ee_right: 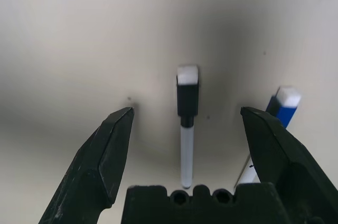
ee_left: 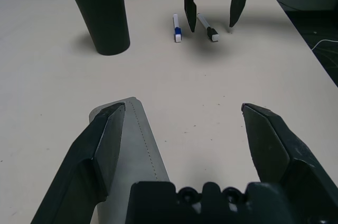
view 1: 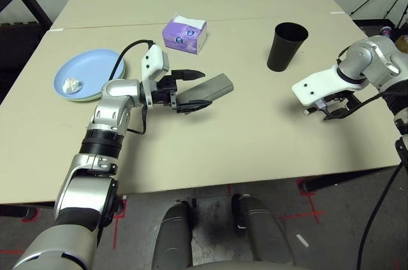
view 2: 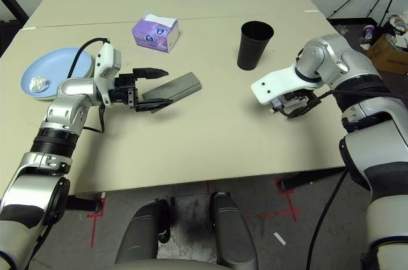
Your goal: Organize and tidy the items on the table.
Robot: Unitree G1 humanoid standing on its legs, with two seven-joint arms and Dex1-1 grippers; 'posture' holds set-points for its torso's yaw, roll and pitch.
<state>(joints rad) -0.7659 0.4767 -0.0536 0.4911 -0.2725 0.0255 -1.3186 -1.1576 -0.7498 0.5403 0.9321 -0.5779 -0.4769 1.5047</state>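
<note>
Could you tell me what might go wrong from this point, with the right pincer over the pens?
1. The right pincer hangs open over the black-capped pen, but the blue-capped pen lies close beside one finger; closing might catch or flick it.
2. The open left pincer straddles one edge of the grey glasses case; a grip there could be off-centre and slip.
3. The black cup stands upright nearby and could be tipped.

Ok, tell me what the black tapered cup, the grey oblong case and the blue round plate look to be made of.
Black tapered cup: likely plastic, with smooth thin walls and a dull sheen. Grey oblong case: probably fabric or faux leather over a stiff shell, matte, with a stitched seam visible in the left wrist view. Light blue round plate: plastic or melamine by its even pastel colour and soft gloss; could be ceramic.
</note>
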